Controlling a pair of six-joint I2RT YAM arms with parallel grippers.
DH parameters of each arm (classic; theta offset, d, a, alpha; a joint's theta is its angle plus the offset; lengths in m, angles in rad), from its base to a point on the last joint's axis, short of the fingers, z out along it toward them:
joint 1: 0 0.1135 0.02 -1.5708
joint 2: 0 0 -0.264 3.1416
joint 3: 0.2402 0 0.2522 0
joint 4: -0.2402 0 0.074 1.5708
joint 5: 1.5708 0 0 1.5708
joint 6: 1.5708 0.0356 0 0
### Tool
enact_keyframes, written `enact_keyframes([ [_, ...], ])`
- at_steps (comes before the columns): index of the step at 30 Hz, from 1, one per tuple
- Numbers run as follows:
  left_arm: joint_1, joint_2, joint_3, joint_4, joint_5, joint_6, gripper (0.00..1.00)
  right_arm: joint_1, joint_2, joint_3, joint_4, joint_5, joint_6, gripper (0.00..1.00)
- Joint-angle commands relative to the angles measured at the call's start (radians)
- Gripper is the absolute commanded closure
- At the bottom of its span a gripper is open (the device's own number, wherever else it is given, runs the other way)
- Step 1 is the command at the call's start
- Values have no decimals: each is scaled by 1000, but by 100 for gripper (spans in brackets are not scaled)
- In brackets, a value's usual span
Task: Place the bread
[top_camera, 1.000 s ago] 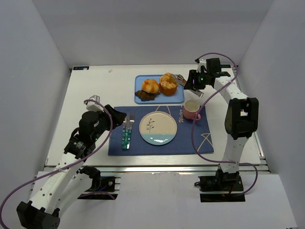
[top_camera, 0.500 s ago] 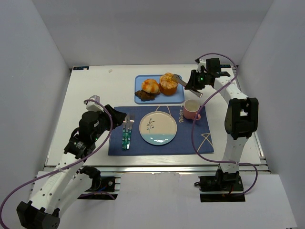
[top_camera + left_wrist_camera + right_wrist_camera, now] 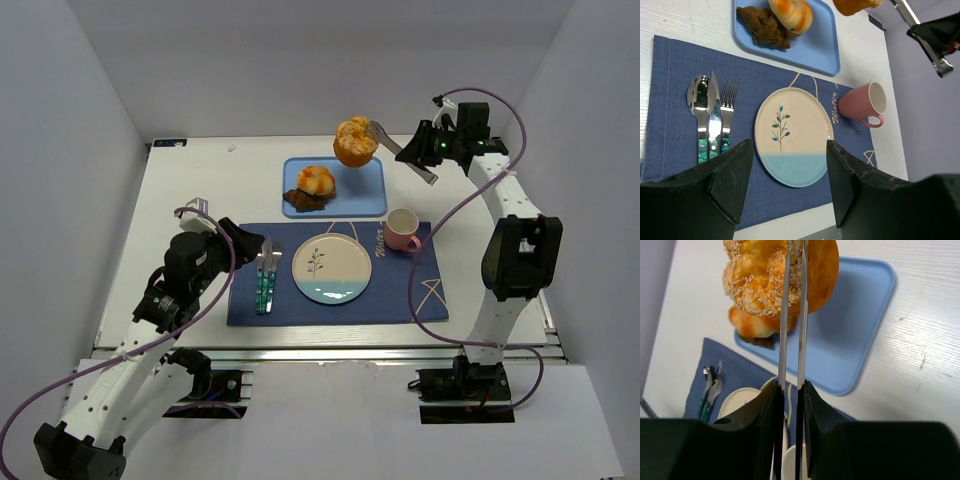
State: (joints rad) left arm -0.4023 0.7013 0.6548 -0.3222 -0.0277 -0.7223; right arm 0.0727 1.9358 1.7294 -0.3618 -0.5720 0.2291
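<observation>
Near the left edge of the table [image 3: 200,180], the left gripper [image 3: 250,243] hovers over the left end of the blue placemat [image 3: 400,295]. Its fingers [image 3: 730,180] are spread apart and hold nothing. Just to its right lies the cutlery [image 3: 266,275], then the bare plate [image 3: 331,268] at the middle of the mat. At the far edge, the blue tray [image 3: 372,195] carries a glazed roll [image 3: 316,180] and a dark pastry [image 3: 300,200].

The bread [image 3: 354,141], a sesame-topped bun, hangs in the air above the tray's far side. It is pinched between the thin blades of metal tongs [image 3: 400,152], which the right gripper [image 3: 790,390] clamps with its fingers closed around them.

The hold looks precarious: the narrow blades bite a soft, rounded bun, so a quick swing or a slight easing could let it slip onto the tray or the table. The tongs could also twist within the fingers. If the plate is the target, the pink mug [image 3: 402,230] stands just right of it, and a low approach could knock it over
</observation>
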Motion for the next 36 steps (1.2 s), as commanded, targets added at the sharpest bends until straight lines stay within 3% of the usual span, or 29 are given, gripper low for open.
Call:
enact_keyframes([
  [1, 2, -5, 42, -6, -18, 9, 30, 4, -141, -33, 11, -178, -32, 92],
  [5, 2, -16, 45, -15, -31, 15, 30, 25, -244, -148, -104, -298, -182, 93],
  [12, 2, -52, 34, -29, -35, 15, 30, 130, -516, -441, -267, -238, -471, 93],
  [16, 2, -84, 16, -38, -35, 4, 30, 188, -587, -602, -311, -145, -511, 90],
  [23, 2, -126, -12, -43, -37, -12, 30, 219, -575, -674, -309, -42, -524, 85],
  [24, 2, -126, -15, -44, -37, -12, 30, 217, -571, -674, -302, -37, -522, 84],
  [30, 2, -134, -17, -51, -44, -17, 30, 220, -557, -636, -336, -77, -557, 51],
  [36, 2, -137, -24, -48, -47, -17, 30, 217, -598, -565, -287, -77, -519, 43],
])
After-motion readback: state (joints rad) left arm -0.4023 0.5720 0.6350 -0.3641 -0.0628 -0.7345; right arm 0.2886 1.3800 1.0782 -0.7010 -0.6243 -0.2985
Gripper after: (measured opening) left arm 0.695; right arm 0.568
